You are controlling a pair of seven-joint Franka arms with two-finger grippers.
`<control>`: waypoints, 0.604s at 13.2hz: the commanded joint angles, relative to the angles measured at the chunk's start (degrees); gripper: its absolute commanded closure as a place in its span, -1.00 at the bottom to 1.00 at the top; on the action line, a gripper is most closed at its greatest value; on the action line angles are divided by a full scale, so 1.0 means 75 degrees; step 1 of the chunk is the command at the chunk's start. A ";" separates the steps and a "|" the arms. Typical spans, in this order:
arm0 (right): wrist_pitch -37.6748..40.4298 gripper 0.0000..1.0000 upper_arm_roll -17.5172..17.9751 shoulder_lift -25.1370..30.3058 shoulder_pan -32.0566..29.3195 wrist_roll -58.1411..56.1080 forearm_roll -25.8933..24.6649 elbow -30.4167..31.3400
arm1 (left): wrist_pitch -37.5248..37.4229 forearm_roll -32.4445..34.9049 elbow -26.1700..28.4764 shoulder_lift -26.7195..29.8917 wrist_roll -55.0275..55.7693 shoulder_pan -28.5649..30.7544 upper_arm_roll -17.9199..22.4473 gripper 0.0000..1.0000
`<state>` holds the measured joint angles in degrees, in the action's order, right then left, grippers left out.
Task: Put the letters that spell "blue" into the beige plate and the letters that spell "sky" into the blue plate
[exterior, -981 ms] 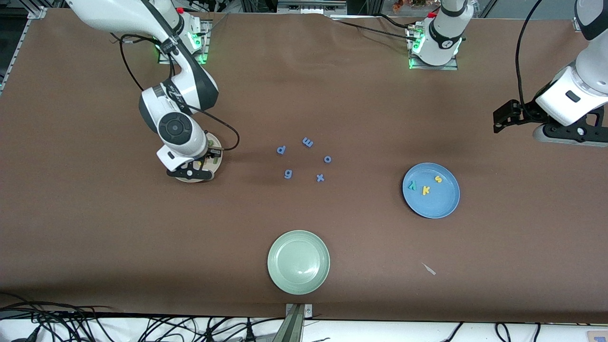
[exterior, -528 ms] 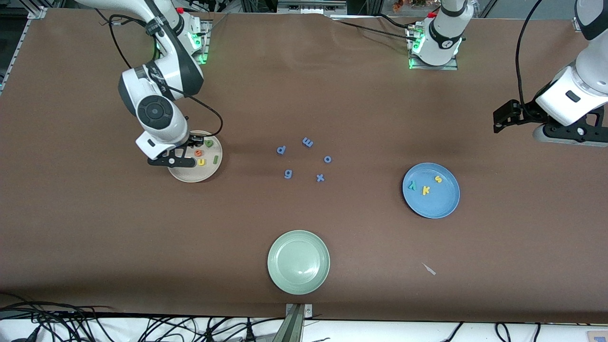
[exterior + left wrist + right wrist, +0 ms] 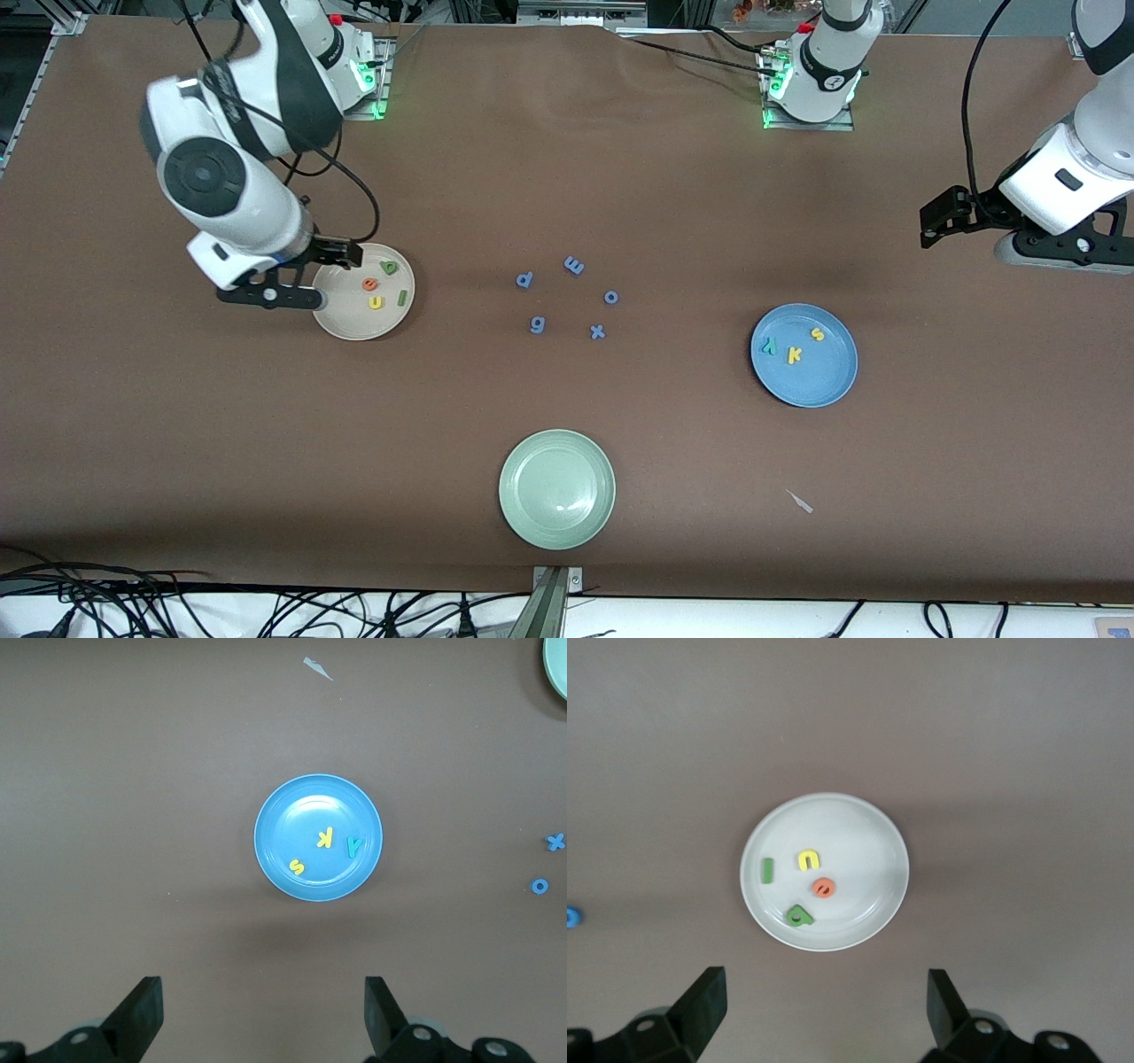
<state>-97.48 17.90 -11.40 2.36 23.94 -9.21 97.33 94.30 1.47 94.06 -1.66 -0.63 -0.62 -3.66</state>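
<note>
My right gripper (image 3: 266,297), upper left of frame beside the beige plate (image 3: 341,326), gapes wide and empty. My left gripper (image 3: 261,1014) waits, spread wide, holding nothing

Pretty even overhead light, soft shadows on the desk (image 3: 673,177). Slight glare on the green plate (image 3: 556,489). Right wrist view looks hazy and washed out.

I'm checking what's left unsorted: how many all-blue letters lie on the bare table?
5, in a loose cluster mid-table between the beige plate and blue plate: p, m, o, g, x. None seems hidden.
</note>
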 commanded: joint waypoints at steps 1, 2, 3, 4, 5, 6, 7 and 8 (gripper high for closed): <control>0.0504 -0.99 -0.0251 0.0288 -0.0057 -0.1181 0.0208 -0.0719 | -0.0104 0.0156 -0.0108 0.0022 -0.0162 0.0001 0.0008 -1.00; 0.0715 -0.99 -0.0590 0.0452 -0.0057 -0.1930 0.0336 -0.0801 | -0.0104 0.0156 -0.0108 0.0022 -0.0162 0.0001 0.0008 -1.00; 0.0879 -0.99 -0.1011 0.0685 -0.0045 -0.2553 0.0859 -0.0825 | -0.0104 0.0156 -0.0108 0.0022 -0.0162 0.0001 0.0008 -1.00; 0.0962 -0.99 -0.1514 0.0908 -0.0045 -0.2872 0.1375 -0.0826 | -0.0104 0.0156 -0.0108 0.0022 -0.0162 0.0001 0.0008 -1.00; 0.0998 -0.99 -0.1763 0.1084 -0.0045 -0.3049 0.1531 -0.0814 | -0.0104 0.0156 -0.0108 0.0022 -0.0162 -0.0011 0.0008 -1.00; 0.1079 -1.00 -0.1777 0.1144 -0.0057 -0.3155 0.1440 -0.0826 | -0.0104 0.0156 -0.0108 0.0022 -0.0162 0.0001 0.0008 -1.00; 0.1208 -0.99 -0.1777 0.1122 -0.0057 -0.3156 0.1369 -0.0849 | -0.0104 0.0156 -0.0108 0.0022 -0.0162 0.0001 0.0008 -1.00; 0.1232 -0.99 -0.1789 0.1087 -0.0069 -0.3156 0.1299 -0.0907 | -0.0116 0.0156 -0.0108 0.0022 -0.0162 0.0001 0.0008 -1.00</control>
<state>-89.51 4.06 -3.23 1.46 0.69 0.28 91.02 94.29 1.47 94.02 -1.66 -0.63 -0.61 -3.66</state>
